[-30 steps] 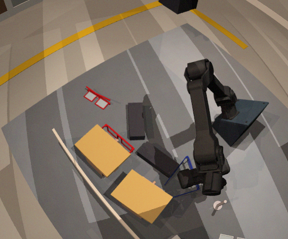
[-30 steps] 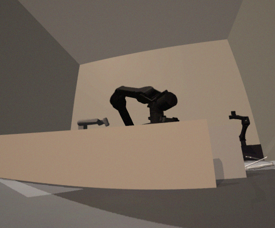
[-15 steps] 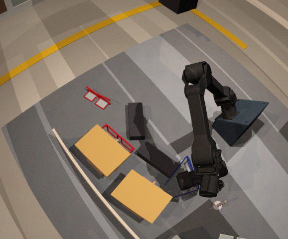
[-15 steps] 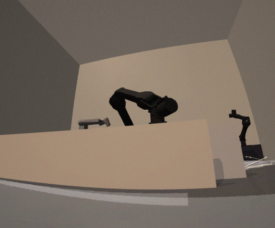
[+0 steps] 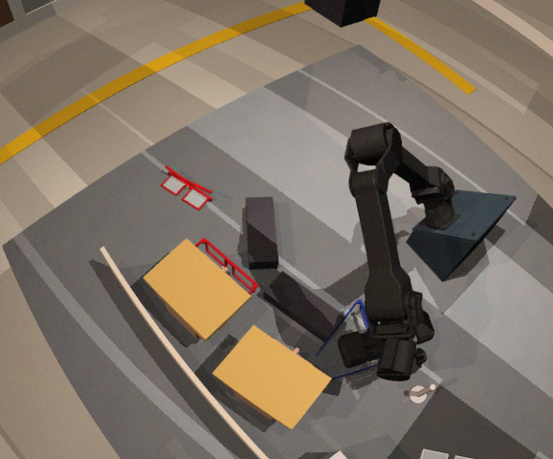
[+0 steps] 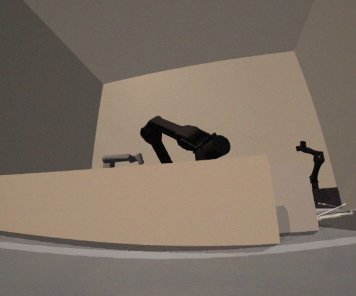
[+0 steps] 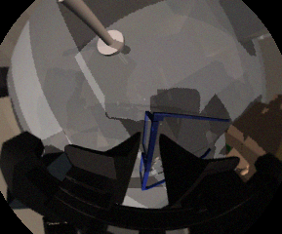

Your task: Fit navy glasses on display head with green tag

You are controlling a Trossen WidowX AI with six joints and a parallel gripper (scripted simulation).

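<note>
The navy glasses (image 5: 362, 312) (image 7: 189, 117) stand in front of the nearer display head (image 5: 272, 378), temples reaching toward it. In the wrist view, my gripper (image 7: 150, 136) is partly open, with one finger on each side of the glasses' front frame and narrow gaps visible. A small green tag (image 7: 229, 147) shows at that head, near the temple ends. The other display head (image 5: 196, 289) has red glasses (image 5: 254, 286) at its face. The arm hides part of the navy glasses in the top view; the panel hides them in the exterior view.
Two dark blocks (image 5: 260, 231) (image 5: 298, 303) lie near the heads, the second close to a navy temple. A small round pale stand (image 5: 417, 394) (image 7: 110, 43) is beside the gripper. More red glasses (image 5: 169, 170) lie farther back. A long pale panel (image 5: 181, 360) (image 6: 124, 203) stands behind both heads.
</note>
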